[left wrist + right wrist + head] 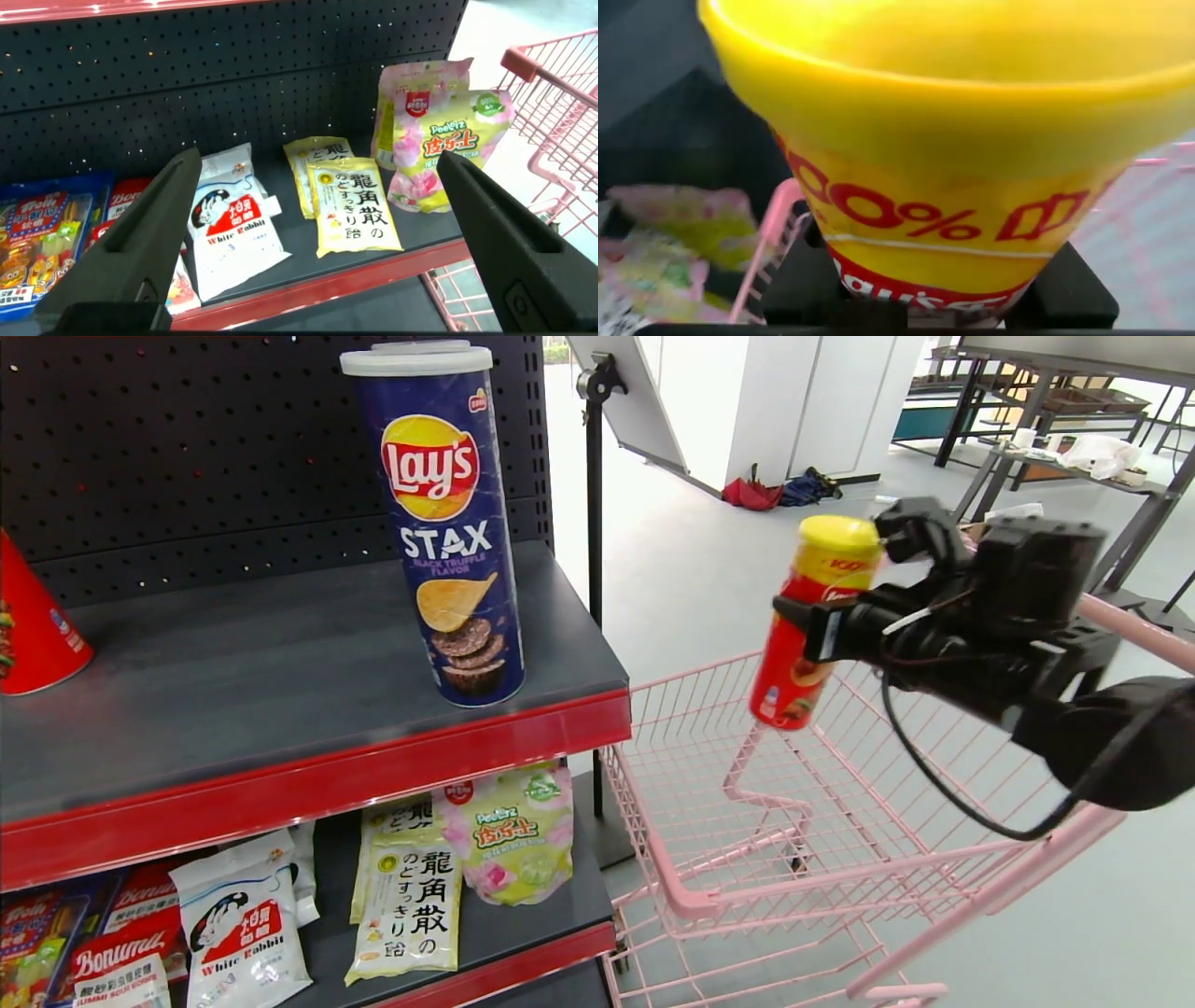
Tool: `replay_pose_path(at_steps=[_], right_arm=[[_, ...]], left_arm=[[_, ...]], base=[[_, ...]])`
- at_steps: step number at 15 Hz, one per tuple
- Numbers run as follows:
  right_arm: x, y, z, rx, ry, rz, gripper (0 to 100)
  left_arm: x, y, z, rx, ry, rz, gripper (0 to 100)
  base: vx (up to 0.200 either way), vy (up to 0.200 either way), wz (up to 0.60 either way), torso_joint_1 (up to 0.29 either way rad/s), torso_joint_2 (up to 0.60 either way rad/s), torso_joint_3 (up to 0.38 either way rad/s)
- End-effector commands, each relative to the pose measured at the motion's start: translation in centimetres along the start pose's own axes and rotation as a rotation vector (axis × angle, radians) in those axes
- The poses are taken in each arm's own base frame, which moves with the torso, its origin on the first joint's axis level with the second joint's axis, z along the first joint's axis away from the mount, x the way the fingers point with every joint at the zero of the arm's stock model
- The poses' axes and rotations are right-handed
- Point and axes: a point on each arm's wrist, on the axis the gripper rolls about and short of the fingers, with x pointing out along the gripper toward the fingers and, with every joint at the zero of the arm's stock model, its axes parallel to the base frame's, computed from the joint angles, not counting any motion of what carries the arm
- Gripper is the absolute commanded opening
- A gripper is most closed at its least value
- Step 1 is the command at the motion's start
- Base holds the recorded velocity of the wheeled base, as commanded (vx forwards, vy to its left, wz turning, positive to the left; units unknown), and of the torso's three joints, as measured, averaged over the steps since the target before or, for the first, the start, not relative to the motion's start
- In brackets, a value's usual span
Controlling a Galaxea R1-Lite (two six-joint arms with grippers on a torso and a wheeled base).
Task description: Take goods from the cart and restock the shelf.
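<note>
**Head view: red can held over the pink cart**

The red can [789,677], capped with a yellow lid, is clamped by the right arm's fingers [826,616]. It is held slightly tilted in the air above the pink cart [658,859]. On the upper shelf [280,644] a tall blue canister [457,532] is stood upright near the front edge. It is well apart from a red container [33,625] seen at the far left. The left arm's fingers [149,233] are spread wide with nothing between them and are pointed at the lower shelf [290,238]. A white bag [234,224], yellow packets [350,201] and pink-green pouches [439,131] are laid there.
</note>
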Motion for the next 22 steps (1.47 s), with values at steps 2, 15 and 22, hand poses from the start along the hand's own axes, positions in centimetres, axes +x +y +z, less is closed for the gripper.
replay_pose_path(at_steps=[2, 15, 22], right_arm=[[-13.8, -1.0, 6.4, -0.071, -0.095, -0.199, 0], [-31.1, -2.5, -0.8, -0.077, 0.227, -0.425, 0], [-31.7, -2.3, -1.9, -0.076, 0.222, -0.397, 0]], left_arm=[[0.0, 0.0, 0.0, 0.001, -0.001, 0.001, 100], [0.0, 0.0, 0.0, 0.001, -0.001, 0.001, 100], [0.0, 0.0, 0.0, 0.001, -0.001, -0.001, 100]], base=[[0.0, 0.0, 0.0, 0.0, 0.0, 0.0], [0.0, 0.0, 0.0, 0.0, 0.0, 0.0], [0.0, 0.0, 0.0, 0.148, -0.44, -0.293]])
